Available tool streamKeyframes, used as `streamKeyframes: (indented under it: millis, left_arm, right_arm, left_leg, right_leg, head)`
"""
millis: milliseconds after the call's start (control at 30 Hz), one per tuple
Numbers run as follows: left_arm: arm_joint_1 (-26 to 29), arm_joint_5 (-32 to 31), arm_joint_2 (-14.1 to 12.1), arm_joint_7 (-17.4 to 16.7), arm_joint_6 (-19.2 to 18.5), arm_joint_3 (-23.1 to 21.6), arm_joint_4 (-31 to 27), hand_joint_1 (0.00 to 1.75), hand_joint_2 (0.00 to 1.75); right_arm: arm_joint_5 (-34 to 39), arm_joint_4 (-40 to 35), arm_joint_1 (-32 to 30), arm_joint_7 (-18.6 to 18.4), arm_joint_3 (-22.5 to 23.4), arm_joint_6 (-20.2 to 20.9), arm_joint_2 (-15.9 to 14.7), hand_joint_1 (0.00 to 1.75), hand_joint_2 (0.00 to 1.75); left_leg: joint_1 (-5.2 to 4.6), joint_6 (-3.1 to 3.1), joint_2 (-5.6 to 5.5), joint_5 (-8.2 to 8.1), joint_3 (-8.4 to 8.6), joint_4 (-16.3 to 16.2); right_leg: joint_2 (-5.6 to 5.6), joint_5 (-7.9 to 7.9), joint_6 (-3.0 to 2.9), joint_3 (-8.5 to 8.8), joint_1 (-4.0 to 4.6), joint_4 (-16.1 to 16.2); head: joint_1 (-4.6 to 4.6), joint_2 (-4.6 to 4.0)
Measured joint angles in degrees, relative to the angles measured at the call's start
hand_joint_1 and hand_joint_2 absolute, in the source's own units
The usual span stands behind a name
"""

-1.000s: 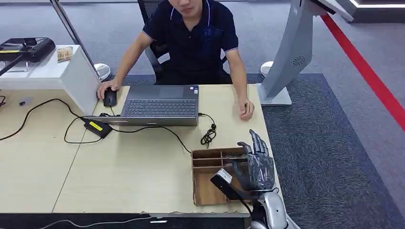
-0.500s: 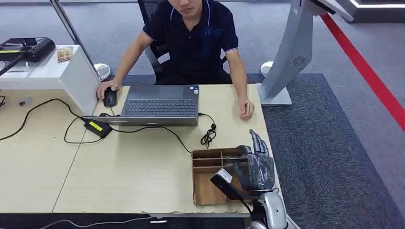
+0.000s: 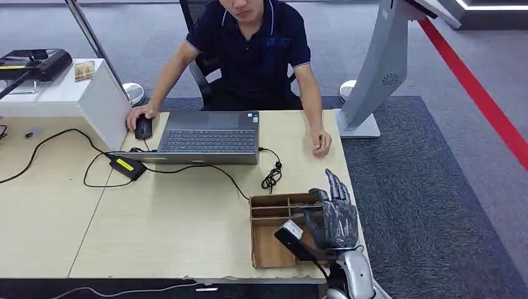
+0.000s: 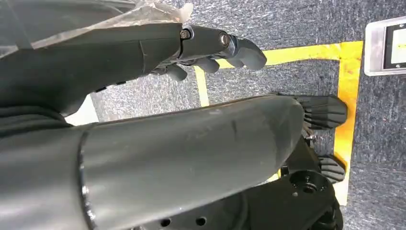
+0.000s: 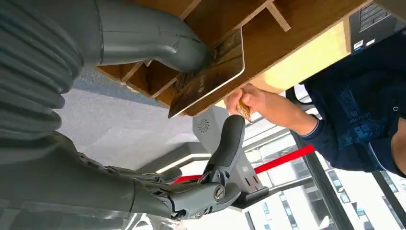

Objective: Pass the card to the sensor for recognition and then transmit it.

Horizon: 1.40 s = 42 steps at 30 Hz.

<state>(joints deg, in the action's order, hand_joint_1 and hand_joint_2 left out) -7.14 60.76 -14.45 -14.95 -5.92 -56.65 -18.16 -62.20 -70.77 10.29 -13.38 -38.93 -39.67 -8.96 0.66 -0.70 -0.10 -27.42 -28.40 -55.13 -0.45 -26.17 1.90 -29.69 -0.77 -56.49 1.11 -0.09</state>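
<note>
My right hand [image 3: 333, 218] hovers over the right side of a wooden divided tray [image 3: 268, 249] at the desk's near right corner, fingers stretched out and apart. In the right wrist view a brown-gold card [image 5: 210, 76] stands on edge in a compartment of the tray [image 5: 292, 33]. The thumb [image 5: 158, 38] of my right hand [image 5: 95, 163] touches the card's face, while the fingers [image 5: 225, 148] stay well off it. My left hand [image 4: 210, 45] hangs beside my body above the carpet, loosely curled and holding nothing.
A person sits across the desk, one hand [image 3: 322, 142] resting near the tray, the other on a mouse [image 3: 143, 128]. A laptop [image 3: 208, 137] and a coiled cable [image 3: 271, 177] lie between us. A black device [image 3: 34, 62] sits far left; a grey kiosk stand [image 3: 373, 75] rises at the right.
</note>
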Motion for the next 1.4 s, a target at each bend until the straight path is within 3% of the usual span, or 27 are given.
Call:
streamKeyframes:
  millis: [400, 467, 500, 533, 567, 667, 1200, 1400]
  left_arm:
    - [0.0, 0.0, 0.0, 0.0, 0.0, 0.0, 0.0, 0.0, 0.0]
    - [0.0, 0.0, 0.0, 0.0, 0.0, 0.0, 0.0, 0.0, 0.0]
    - [0.0, 0.0, 0.0, 0.0, 0.0, 0.0, 0.0, 0.0, 0.0]
    - [0.0, 0.0, 0.0, 0.0, 0.0, 0.0, 0.0, 0.0, 0.0]
    - [0.0, 0.0, 0.0, 0.0, 0.0, 0.0, 0.0, 0.0, 0.0]
    - [0.0, 0.1, 0.0, 0.0, 0.0, 0.0, 0.0, 0.0, 0.0]
    - [0.0, 0.0, 0.0, 0.0, 0.0, 0.0, 0.0, 0.0, 0.0]
    - [0.0, 0.1, 0.0, 0.0, 0.5, 0.0, 0.0, 0.0, 0.0]
  right_arm:
    - [0.0, 0.0, 0.0, 0.0, 0.0, 0.0, 0.0, 1.01, 1.75]
    - [0.0, 0.0, -0.1, 0.0, 0.0, 0.0, 0.0, 1.22, 1.75]
    - [0.0, 0.0, -0.1, 0.0, 0.0, 0.0, 0.0, 1.22, 1.75]
    - [0.0, 0.0, -0.1, 0.0, 0.0, 0.0, 0.0, 1.5, 1.75]
    - [0.0, 0.0, -0.1, 0.0, 0.0, 0.0, 0.0, 1.61, 1.75]
    - [0.2, 0.1, -0.2, 0.0, 0.0, 0.1, 0.0, 1.75, 1.75]
    - [0.7, 0.0, -0.6, 0.5, 0.2, -0.1, 0.0, 1.75, 1.75]
    - [0.1, -3.4, -3.2, 3.8, 3.7, -0.1, 0.2, 1.75, 1.75]
  left_leg:
    - [0.0, 0.0, 0.0, 0.0, 0.0, 0.0]
    - [0.0, 0.0, 0.0, 0.0, 0.0, 0.0]
    - [0.0, 0.0, 0.0, 0.0, 0.0, 0.0]
    - [0.0, 0.0, 0.0, 0.0, 0.0, 0.0]
    - [0.0, 0.0, 0.0, 0.0, 0.0, 0.0]
    - [0.0, 0.0, 0.0, 0.0, -0.01, 0.0]
    - [0.0, 0.0, 0.0, 0.0, 0.01, 0.0]
    - [0.0, 0.0, 0.0, -0.01, -0.01, 0.0]
  right_leg:
    - [0.0, 0.0, 0.0, 0.0, 0.0, 0.0]
    - [0.0, 0.0, 0.0, 0.0, 0.0, 0.0]
    - [0.0, 0.0, 0.0, 0.0, 0.0, 0.0]
    - [0.0, 0.0, 0.0, 0.0, 0.0, 0.0]
    - [0.0, 0.0, 0.0, 0.0, 0.0, 0.0]
    - [0.0, 0.0, 0.0, 0.0, 0.0, 0.0]
    - [0.0, 0.0, 0.0, 0.0, 0.0, 0.0]
    - [0.0, 0.0, 0.0, -0.01, 0.0, 0.0]
  head:
    - [0.0, 0.0]
    - [0.0, 0.0]
    - [0.0, 0.0]
    - [0.0, 0.0]
    - [0.0, 0.0]
    - [0.0, 0.0]
    - [0.0, 0.0]
    - [0.0, 0.0]
